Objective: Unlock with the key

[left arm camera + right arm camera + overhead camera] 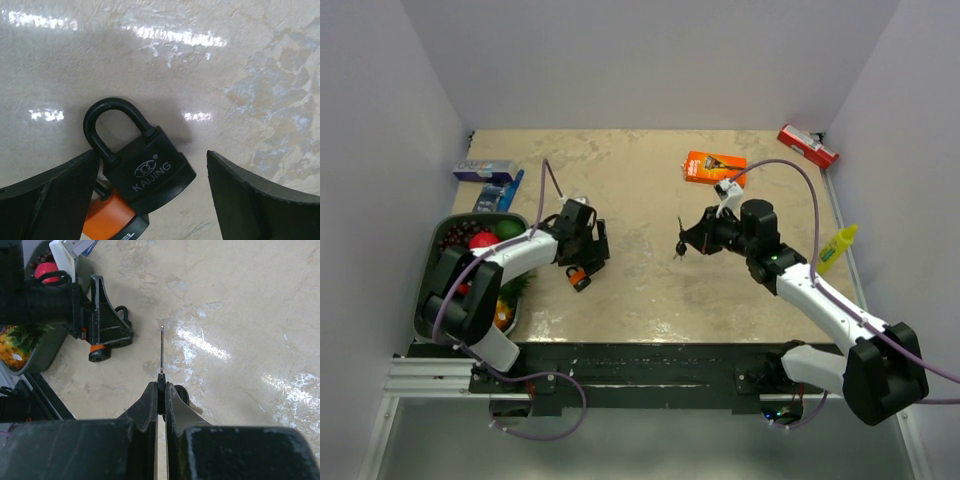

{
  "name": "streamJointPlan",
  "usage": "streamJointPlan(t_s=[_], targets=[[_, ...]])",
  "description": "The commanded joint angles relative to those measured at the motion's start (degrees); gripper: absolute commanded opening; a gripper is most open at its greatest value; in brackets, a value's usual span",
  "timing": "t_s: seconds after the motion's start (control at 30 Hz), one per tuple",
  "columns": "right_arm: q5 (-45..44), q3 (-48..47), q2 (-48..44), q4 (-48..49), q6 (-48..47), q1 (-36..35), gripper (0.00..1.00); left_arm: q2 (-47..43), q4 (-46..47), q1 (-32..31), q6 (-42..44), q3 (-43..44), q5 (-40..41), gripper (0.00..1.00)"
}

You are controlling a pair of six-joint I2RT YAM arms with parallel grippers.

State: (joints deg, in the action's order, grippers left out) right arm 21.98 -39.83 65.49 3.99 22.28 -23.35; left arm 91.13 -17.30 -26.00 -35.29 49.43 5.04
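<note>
A black padlock (145,165) marked KAIJING lies flat on the table with its shackle closed. It rests partly on an orange padlock (107,217). My left gripper (152,156) is open and low over the black padlock, one finger on each side; the left finger is close against the shackle. In the top view the left gripper (588,250) sits left of centre, with the orange padlock (579,277) just in front of it. My right gripper (161,385) is shut on the key (161,347) by its black head. The blade points toward the back of the table, with the locks well off to its left.
A dark bin (423,300) of fruit stands at the left edge. A blue box (485,171) lies behind it. An orange box (714,167), a red box (807,146) and a yellow bottle (836,247) sit at the back and right.
</note>
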Motion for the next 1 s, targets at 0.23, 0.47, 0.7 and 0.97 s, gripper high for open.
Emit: streamJointPlan(t_s=[0.23, 0.47, 0.7, 0.97], targets=[[-0.5, 0.1, -1.4, 1.0, -0.9, 0.0, 0.0, 4.9, 4.7, -0.4, 0.6, 7.5, -4.2, 0.9], [-0.5, 0.1, -1.6, 0.9, -1.1, 0.0, 0.0, 2.4, 0.9, -1.6, 1.7, 6.5, 1.6, 0.91], [-0.6, 0.4, -1.4, 1.2, -1.0, -0.1, 0.0, 2.0, -5.4, -5.3, 3.1, 6.3, 8.5, 0.91], [-0.4, 0.5, -1.9, 1.0, -0.8, -0.1, 0.0, 2.9, -9.2, -6.8, 3.6, 7.3, 13.0, 0.85]])
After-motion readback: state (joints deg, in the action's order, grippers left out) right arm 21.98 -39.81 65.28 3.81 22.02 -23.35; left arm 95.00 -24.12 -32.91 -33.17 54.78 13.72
